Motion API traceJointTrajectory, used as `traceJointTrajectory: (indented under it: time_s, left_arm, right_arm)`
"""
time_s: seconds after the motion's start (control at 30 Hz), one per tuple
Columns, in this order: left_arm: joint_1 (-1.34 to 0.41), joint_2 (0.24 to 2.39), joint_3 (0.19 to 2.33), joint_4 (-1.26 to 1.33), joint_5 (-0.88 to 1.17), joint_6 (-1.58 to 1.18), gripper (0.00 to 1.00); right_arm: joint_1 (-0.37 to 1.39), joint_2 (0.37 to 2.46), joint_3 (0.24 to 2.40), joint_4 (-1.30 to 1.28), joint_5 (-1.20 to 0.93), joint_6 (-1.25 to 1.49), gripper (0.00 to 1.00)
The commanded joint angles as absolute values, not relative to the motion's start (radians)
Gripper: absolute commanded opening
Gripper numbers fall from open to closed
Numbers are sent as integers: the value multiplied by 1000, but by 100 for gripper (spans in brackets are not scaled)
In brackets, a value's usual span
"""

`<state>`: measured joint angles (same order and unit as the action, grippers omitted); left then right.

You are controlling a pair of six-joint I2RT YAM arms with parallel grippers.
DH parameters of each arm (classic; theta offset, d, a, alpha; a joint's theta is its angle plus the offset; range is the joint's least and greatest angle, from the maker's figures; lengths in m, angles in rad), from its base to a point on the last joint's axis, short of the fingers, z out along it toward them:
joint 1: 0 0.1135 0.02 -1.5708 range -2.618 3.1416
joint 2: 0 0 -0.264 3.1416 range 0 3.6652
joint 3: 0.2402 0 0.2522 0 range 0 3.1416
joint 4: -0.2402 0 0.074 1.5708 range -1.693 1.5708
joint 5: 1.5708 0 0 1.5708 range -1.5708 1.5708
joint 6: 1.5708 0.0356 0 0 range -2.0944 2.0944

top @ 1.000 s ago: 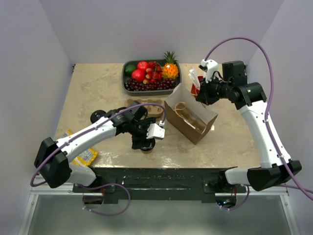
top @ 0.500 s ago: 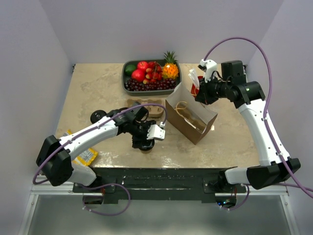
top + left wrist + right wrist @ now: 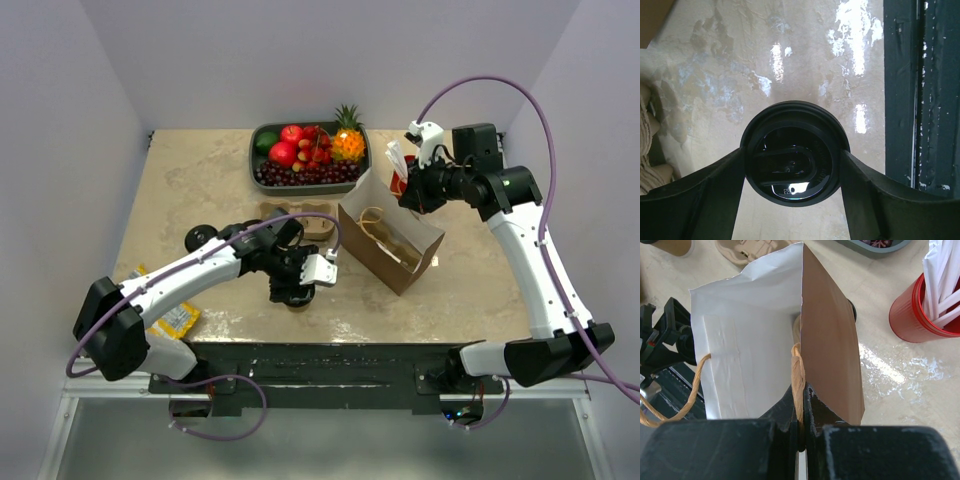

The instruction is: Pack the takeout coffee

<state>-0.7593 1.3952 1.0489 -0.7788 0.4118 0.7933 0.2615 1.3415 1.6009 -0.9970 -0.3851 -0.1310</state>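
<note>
Upright takeout coffee (image 3: 792,167), long axis vertical.
The left fingers (image 3: 700,200) clamp its sides; right fingers (image 3: 822,415) pinch the paper bag (image 3: 830,340).

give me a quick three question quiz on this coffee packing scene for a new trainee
1. True or false: the left fingers press against both sides of the takeout coffee.
2. What are the right fingers pinching? A: the red straw cup. B: the handle of the paper bag. C: the fruit tray.
3. Fill in: the takeout coffee stands on the ___, outside the paper bag.

Key: 1 true; 2 B; 3 table.
</note>
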Motion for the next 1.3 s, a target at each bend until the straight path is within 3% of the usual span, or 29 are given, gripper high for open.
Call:
traceJointTrajectory:
  time_s: [0.0,0.07,0.27,0.37,0.9,1.07,1.27]
  left_arm:
    - [-755,1355,1058,-781,383,801,56]
    - [-755,1353,1075,-813,385,807,47]
    - [-755,1264,1143,-836,413,805,38]
    - [-755,1252,1239,-853,420,792,0]
    - [-756,1405,1894,-632,394,667,0]
    - [-799,1459,1936,-565,387,646,0]
    - [-899,1467,1839,-494,344,641,0]
  right_arm:
    - [258,1338,1603,-973,-396,-123,0]
    - [258,1339,1606,-974,-394,-123,0]
    - [258,1348,1618,-977,-374,-133,0]
    - [258,1353,1637,-989,-371,-153,0]
    - [287,1328,1643,-999,-364,-270,0]
    - [311,1315,1634,-973,-354,-242,0]
    - [313,1307,1652,-948,-339,-173,0]
